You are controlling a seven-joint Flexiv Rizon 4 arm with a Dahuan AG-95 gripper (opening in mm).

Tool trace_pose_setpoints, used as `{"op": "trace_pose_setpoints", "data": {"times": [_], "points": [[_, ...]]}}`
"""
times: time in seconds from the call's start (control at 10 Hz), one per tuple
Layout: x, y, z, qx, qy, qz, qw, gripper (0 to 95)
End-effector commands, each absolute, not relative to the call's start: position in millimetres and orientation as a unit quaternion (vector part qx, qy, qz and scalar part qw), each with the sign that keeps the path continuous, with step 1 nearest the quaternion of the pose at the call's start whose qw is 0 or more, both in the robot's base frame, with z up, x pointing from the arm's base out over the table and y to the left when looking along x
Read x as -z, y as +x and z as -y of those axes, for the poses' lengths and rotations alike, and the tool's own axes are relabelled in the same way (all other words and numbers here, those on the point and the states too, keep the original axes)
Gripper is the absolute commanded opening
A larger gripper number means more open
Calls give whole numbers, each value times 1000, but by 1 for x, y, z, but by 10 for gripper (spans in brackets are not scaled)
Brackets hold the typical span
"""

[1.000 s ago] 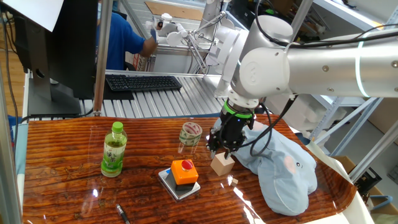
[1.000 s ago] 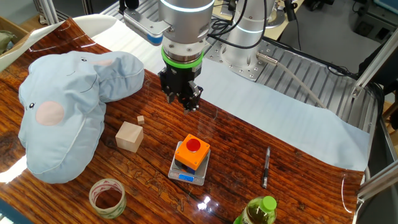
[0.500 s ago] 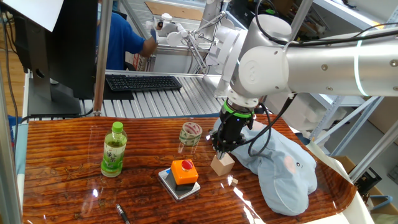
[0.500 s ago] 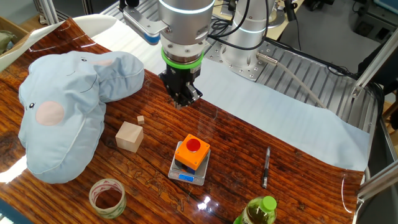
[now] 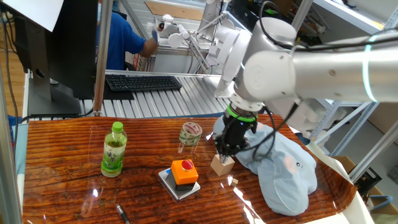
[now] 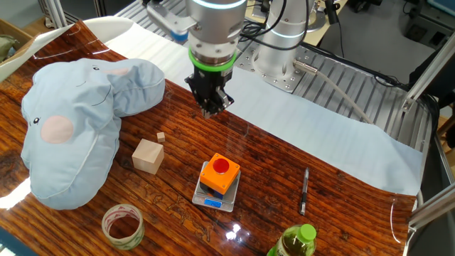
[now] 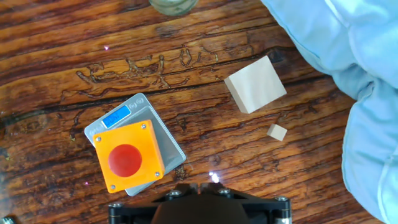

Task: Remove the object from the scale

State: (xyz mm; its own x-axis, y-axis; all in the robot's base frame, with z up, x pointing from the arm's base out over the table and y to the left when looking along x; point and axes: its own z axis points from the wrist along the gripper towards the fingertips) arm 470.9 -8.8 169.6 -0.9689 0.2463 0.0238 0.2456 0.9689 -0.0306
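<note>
Object: orange box (image 6: 218, 176) with a round red button on top and a black base, sitting askew on the scale (image 6: 214, 196); nothing of mine touches it.
Scale: thin silver-grey plate with a small blue display lit at one edge (image 7: 117, 116); the box covers most of it, the display edge left bare.
My gripper (image 6: 211, 108): I hang above the table, up off the wood, on the far side of the box in the other fixed view; my fingers hold nothing, and I cannot tell how far apart they stand.
Box relative to my fingers: in my hand view it lies low and left, well apart from me.
Wooden cube (image 6: 148, 156): tan, plain, to the left of the scale on the wood.
Small wood chip (image 7: 277, 132): just beside the cube.
Blue plush (image 6: 67, 121): big, soft, at the table's left end.
Tape roll (image 6: 123, 224): near edge.
Green bottle (image 5: 114, 149): upright, well apart from the scale.
Pen (image 6: 304, 190): lies right of the scale.
</note>
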Motion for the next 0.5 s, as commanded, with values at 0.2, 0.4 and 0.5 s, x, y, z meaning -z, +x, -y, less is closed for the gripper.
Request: {"op": "trace_pose_setpoints", "data": {"times": [0.2,0.4,0.5], "points": [[-175,468,14,-26,-107,994,13,0],[-177,468,14,-21,-104,994,16,0],[-177,468,14,-10,-104,994,18,0]]}}
